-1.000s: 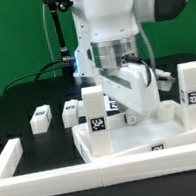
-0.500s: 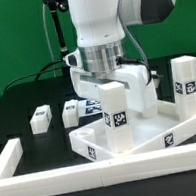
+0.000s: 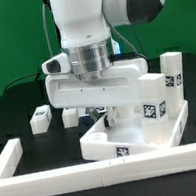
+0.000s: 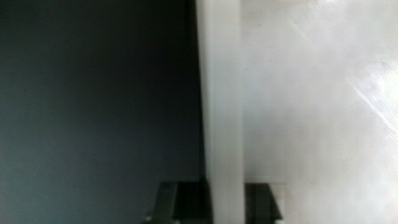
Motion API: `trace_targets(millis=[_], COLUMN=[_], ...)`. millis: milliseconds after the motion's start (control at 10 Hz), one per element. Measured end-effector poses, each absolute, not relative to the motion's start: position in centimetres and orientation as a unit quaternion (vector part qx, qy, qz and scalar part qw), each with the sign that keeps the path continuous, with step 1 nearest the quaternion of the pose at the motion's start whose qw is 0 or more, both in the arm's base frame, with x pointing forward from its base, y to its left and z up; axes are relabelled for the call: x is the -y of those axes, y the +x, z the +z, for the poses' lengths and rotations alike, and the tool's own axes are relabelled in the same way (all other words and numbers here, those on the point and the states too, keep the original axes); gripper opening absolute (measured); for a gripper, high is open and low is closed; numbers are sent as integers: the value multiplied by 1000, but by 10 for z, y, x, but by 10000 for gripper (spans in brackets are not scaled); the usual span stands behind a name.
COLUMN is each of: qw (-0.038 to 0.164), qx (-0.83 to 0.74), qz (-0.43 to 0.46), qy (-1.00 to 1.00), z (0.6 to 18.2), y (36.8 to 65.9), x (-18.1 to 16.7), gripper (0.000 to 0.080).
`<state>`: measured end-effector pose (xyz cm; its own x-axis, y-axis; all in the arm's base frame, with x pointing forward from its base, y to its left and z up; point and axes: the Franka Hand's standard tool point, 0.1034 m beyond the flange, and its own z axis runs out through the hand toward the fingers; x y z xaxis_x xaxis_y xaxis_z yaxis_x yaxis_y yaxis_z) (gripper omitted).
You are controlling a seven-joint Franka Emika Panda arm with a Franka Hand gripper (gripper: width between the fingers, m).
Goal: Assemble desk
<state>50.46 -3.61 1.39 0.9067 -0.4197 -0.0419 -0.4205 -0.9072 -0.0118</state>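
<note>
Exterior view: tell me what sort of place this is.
Probably a robotics lab bench: a white robot arm over a black table, a desk leg bearing printed tags, and a white fence bar in front.

- My arm's shell is smooth white plastic with a soft gloss.
- The wrist ring looks like silvery ribbed metal.
- The desk top and legs are smooth white plastic, and their tags are matt print.
- The fence bar is plain white plastic.
- The table is matt black.
</note>
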Motion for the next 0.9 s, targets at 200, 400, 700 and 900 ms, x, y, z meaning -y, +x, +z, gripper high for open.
trace_targets(millis=[200,400,700,900], qw=[-5,-7,-10,-36], qx=[-105,-55,68,217], qz=[8,10,6,-1], qy=[-994,-998,-998,-976], z=[15,14,17,25], y=[520,518,526,554], x=[21,25,33,37], gripper=[60,60,60,60])
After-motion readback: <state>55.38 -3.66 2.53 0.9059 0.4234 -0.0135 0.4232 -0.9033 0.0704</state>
